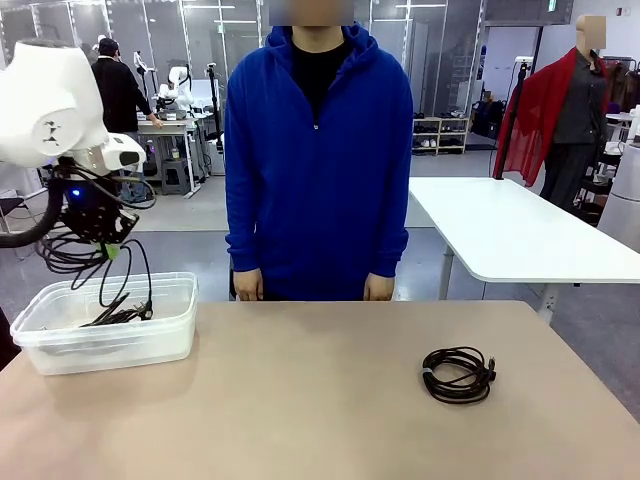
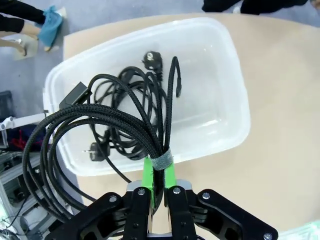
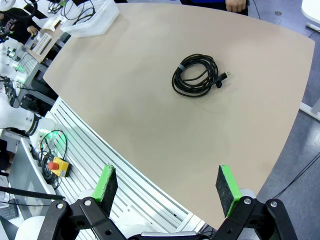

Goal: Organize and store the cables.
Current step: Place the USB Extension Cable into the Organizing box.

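Note:
My left gripper (image 2: 159, 174) is shut on a coil of braided black cable (image 2: 100, 125), pinching it by its grey tie. The coil hangs above the clear plastic bin (image 2: 230, 90), where a thicker cable with a power plug (image 2: 151, 60) lies. From the front, that gripper (image 1: 108, 248) holds the coil (image 1: 80, 258) over the bin (image 1: 170, 345) at the table's left, with cable ends (image 1: 122, 314) resting inside. Another coiled cable (image 1: 458, 374) lies on the table at the right. My right gripper (image 3: 165, 182) is open, high above the table's edge, well short of this coil (image 3: 196, 76).
A person in a blue hoodie stands at the far edge, hands (image 1: 248, 286) down by the tabletop. The beige table (image 1: 300, 400) is bare between bin and loose coil. Below the right wrist the table edge (image 3: 125, 160) meets a ribbed metal frame.

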Controlling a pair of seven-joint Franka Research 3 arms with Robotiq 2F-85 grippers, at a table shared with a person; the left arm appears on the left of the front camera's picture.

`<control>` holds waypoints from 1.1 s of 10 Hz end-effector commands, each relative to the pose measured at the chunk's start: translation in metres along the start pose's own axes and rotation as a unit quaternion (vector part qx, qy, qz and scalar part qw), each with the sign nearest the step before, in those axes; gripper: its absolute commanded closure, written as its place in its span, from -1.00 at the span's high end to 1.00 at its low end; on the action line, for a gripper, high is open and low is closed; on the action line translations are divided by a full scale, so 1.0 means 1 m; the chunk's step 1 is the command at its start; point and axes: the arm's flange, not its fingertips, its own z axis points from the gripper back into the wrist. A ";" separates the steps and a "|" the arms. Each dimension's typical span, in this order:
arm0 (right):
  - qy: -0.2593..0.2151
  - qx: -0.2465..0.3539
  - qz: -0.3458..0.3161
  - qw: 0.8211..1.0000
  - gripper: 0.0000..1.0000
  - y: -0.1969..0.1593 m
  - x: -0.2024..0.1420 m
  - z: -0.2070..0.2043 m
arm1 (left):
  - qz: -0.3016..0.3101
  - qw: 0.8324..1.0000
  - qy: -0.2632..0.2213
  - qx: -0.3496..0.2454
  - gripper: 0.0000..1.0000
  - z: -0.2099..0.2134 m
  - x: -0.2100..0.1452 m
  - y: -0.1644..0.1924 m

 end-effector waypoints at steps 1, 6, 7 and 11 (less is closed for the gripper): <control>-0.006 0.004 0.007 1.000 1.00 0.000 -0.001 0.000 | 0.000 0.999 0.040 -0.020 -0.80 -0.010 0.008 -0.008; -0.006 0.004 0.007 1.000 1.00 0.000 -0.001 0.000 | 0.017 0.996 0.032 -0.081 -0.80 -0.111 0.029 -0.020; -0.006 0.004 0.007 1.000 1.00 0.000 -0.001 0.000 | 0.010 0.996 0.014 -0.089 -0.80 -0.108 0.028 -0.021; -0.006 0.004 0.007 1.000 1.00 0.000 -0.001 0.000 | 0.013 0.997 0.030 -0.075 -0.46 -0.115 0.035 -0.024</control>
